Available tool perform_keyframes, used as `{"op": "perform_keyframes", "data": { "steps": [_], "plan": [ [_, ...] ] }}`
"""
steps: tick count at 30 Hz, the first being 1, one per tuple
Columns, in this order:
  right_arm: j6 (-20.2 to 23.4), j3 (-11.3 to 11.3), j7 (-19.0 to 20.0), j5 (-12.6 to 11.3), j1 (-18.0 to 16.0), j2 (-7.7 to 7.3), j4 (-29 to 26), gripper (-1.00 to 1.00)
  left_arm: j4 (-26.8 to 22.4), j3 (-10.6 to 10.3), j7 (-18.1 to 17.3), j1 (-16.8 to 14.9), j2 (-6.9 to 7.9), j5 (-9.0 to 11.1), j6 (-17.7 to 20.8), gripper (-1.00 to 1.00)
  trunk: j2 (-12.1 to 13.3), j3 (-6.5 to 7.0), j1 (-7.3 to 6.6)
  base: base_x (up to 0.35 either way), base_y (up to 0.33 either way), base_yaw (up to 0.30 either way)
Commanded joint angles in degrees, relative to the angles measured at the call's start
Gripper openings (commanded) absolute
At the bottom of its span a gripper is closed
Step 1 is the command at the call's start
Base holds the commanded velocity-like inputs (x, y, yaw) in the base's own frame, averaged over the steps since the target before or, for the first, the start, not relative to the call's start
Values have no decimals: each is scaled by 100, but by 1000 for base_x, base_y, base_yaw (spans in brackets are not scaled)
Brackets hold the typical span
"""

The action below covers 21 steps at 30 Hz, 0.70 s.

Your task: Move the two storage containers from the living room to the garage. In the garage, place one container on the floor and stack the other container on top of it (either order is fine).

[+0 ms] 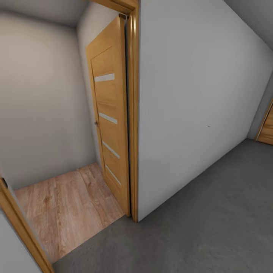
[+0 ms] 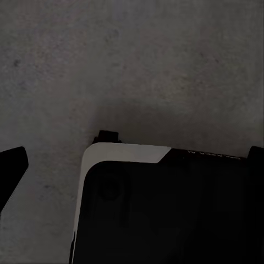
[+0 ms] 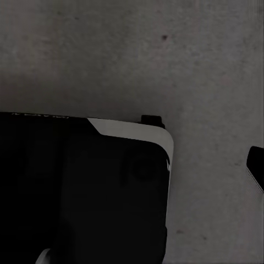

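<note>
With both claws' state impossible to tell, the robot on the grey concrete floor (image 1: 212, 227) could clip the door frame (image 1: 133, 113) entering the doorway.

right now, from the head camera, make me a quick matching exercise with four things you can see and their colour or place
Things:
1. open door
2. plank floor
3. concrete floor
4. dividing wall

Descriptions:
a. dark grey, on the near side of the doorway and to the right
b. plain grey-white, right of the door frame
c. orange-brown wood with pale horizontal strips
d. light wood, beyond the doorway

Pairs: 1-c, 2-d, 3-a, 4-b
</note>
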Motion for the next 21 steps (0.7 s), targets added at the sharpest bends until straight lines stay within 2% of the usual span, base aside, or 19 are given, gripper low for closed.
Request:
{"op": "perform_keyframes", "data": {
  "steps": [1,9,21],
  "plan": [
    [-27,41,41,-61,-7,3,18,100,8,-6,-30,-6,1,53,-17,100,-9,-11,6,322,0,0],
    [-28,41,41,-62,-7,3,18,100,8,-4,-28,-7,1,53,-17,100,-9,-11,6,322,0,9],
    [-35,41,41,-63,-7,3,18,100,8,-5,-29,-6,8,53,-24,100,-9,-11,6,322,0,248]
  ]
}}
